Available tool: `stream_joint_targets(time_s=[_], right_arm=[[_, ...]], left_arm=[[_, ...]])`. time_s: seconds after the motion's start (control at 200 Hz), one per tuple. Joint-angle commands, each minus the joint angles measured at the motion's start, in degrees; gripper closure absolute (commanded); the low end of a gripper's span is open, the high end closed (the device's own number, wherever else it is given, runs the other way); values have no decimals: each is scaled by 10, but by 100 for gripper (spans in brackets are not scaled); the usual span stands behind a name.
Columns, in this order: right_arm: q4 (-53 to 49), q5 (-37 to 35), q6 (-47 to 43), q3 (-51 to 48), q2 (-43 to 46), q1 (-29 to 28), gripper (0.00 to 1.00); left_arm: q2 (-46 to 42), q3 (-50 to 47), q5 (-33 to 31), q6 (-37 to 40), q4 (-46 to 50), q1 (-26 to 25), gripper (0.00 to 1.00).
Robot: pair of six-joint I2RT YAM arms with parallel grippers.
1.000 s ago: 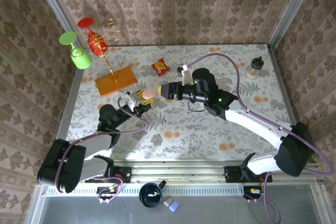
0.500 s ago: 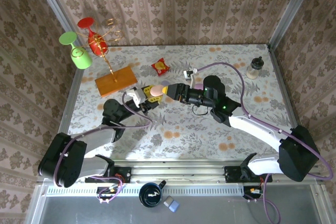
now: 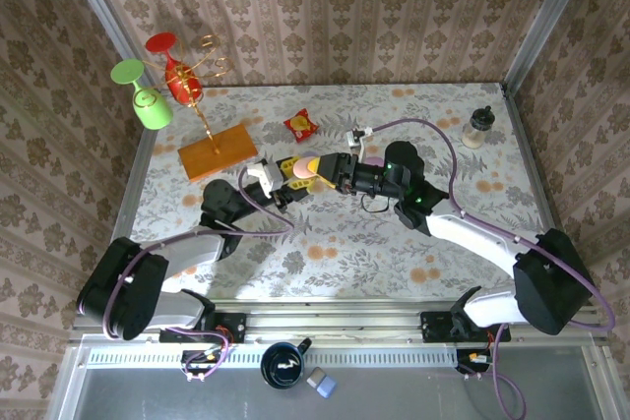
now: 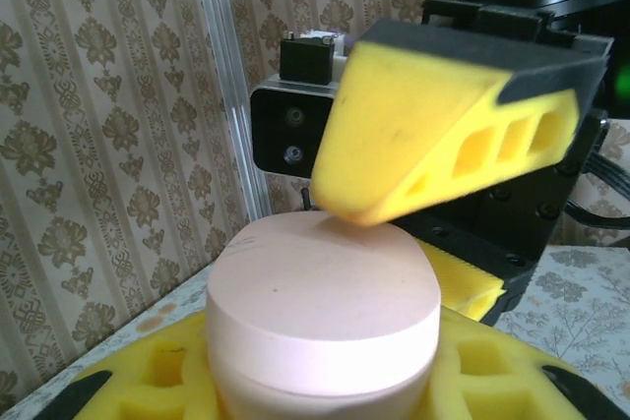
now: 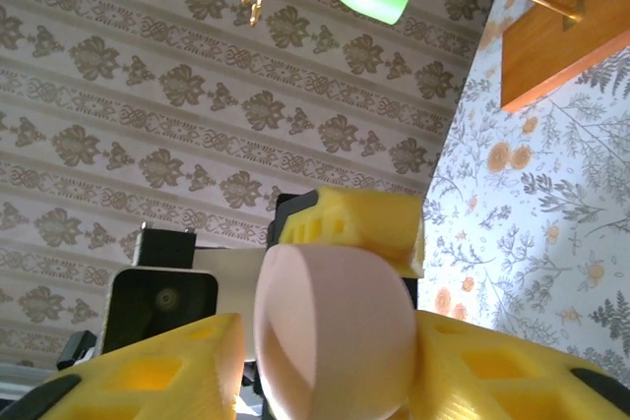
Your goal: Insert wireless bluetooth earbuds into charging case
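A pale pink, pebble-shaped charging case [image 3: 303, 168] hangs closed above the middle of the table, between both arms. My left gripper [image 3: 286, 180] is shut on its lower half, and the case [image 4: 325, 307] sits between its yellow pads [image 4: 128, 386]. My right gripper [image 3: 318, 170] comes in from the right and its jaws are closing around the other end of the case [image 5: 335, 327]. One of its yellow fingers [image 4: 443, 135] hovers just off the case's flat top. The earbuds are out of view.
A red-and-yellow snack packet [image 3: 300, 125] lies behind the grippers. At the back left is a wooden board [image 3: 217, 151] with a gold stand bearing a green glass [image 3: 148, 100] and a red glass [image 3: 169, 58]. A small jar [image 3: 478, 127] stands at the far right.
The left gripper has carried the case right and away. The right gripper has turned at the case's end and its jaws have closed in on it.
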State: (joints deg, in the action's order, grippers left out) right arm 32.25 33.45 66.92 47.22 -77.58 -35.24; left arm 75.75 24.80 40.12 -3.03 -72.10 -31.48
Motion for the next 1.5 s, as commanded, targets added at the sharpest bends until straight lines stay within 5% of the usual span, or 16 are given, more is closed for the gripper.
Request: stream_joint_targets(time_s=[0.0, 0.21, 0.4, 0.755, 1.09, 1.49], right_arm=[[40, 15, 9, -5, -2, 4, 63], [41, 8, 11, -18, 0, 13, 78], [10, -30, 3, -36, 11, 28, 79], [-47, -115, -22, -103, -6, 84, 78], [-25, -135, -28, -145, -100, 96, 78], [22, -124, -29, -132, -209, 103, 70]], left_arm=[[3, 11, 4, -1, -15, -3, 73], [2, 4, -5, 5, -14, -3, 61], [-15, -13, -10, 24, 17, 2, 27], [-154, -48, -15, 130, 315, 1, 0], [-254, -74, -97, 142, 475, -8, 0], [-227, -32, -82, 177, 569, -9, 0]])
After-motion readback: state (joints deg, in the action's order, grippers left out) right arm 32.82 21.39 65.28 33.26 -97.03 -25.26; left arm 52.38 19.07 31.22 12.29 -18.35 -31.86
